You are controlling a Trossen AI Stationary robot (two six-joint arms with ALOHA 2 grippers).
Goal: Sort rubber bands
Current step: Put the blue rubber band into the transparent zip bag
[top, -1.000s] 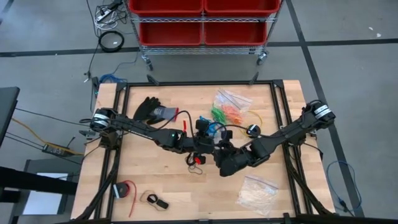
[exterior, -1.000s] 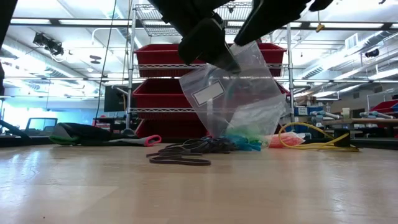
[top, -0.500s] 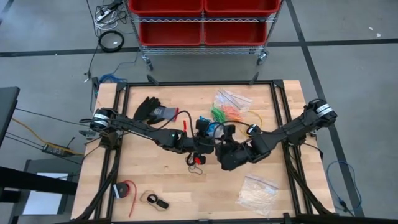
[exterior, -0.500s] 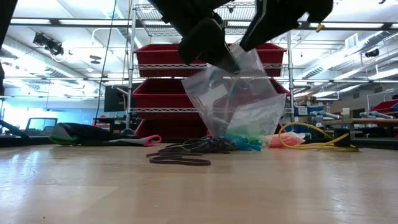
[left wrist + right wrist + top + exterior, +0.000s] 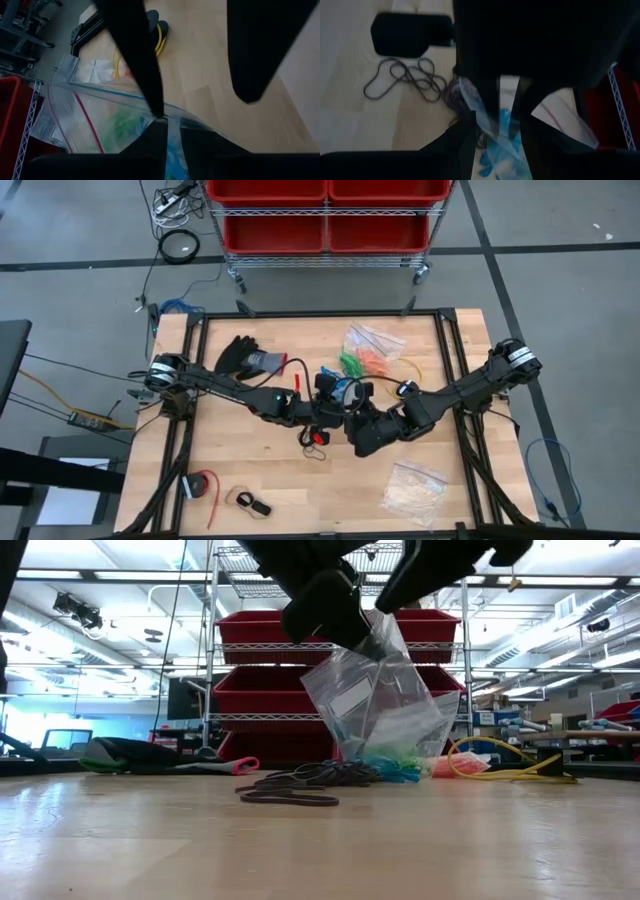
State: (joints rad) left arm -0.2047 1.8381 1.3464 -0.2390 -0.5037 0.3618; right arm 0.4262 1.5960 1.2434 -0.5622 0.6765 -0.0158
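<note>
At frame centre in the high view, the left gripper pinched the rim of a clear bag with its fingers, apparently to hold its mouth up. Just right of it, the right gripper met the same rim; whether it gripped, I cannot tell. Black rubber bands lay on the bench below, blue ones behind the bag

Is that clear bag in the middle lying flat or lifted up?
Lifted: the bag hangs from dark fingers at its top corner, its bottom just above the table.
</note>
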